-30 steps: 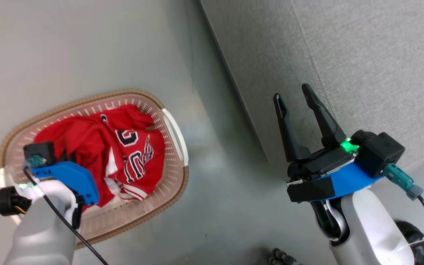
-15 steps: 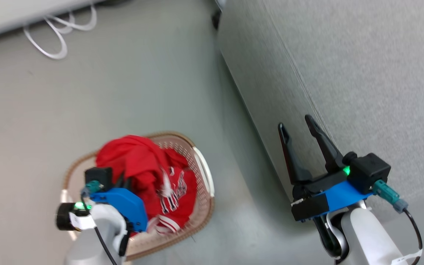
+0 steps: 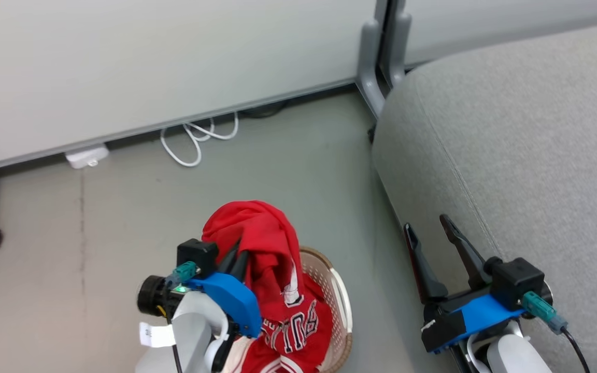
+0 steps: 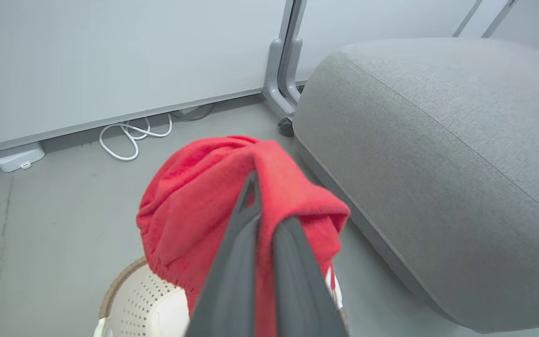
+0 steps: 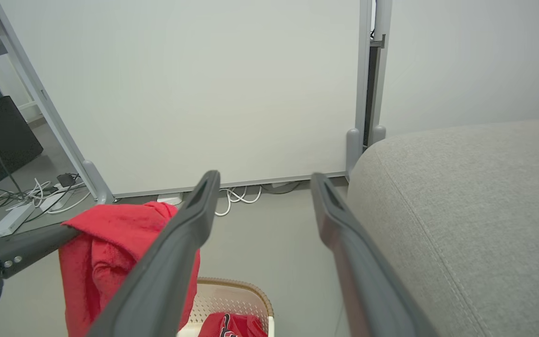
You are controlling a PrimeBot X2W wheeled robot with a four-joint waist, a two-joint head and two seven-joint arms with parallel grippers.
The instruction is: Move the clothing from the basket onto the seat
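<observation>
Well, my left gripper (image 3: 237,253) is clamped on a fold of the red shirt (image 3: 257,228), which I hold up above the basket (image 3: 337,290). The cloth drapes over the right finger's tip and hangs down in a long bundle. The jersey (image 3: 293,324) lies below it. Its lower part is in the basket and its upper edge rises against the hanging shirt, and I can't tell whether the two are tangled. My right gripper (image 3: 425,224) has its fingers apart and holds nothing. It is close beside the front edge of the seat (image 3: 511,145).

My main worry is the jersey. If it is caught in the shirt, swinging across could drag it halfway out and drop it on the floor (image 3: 122,217) between the basket and the seat.

A trailing hem could also hook the basket's rim, and I judge the basket light enough to tip or slide.

My hold is on a bunched fold, not a flat layer, so a quick swing might let the cloth slip out.

If I carry the shirt too low, it may snag on the seat's rounded front or brush my open right fingers, which stand in the path.
</observation>
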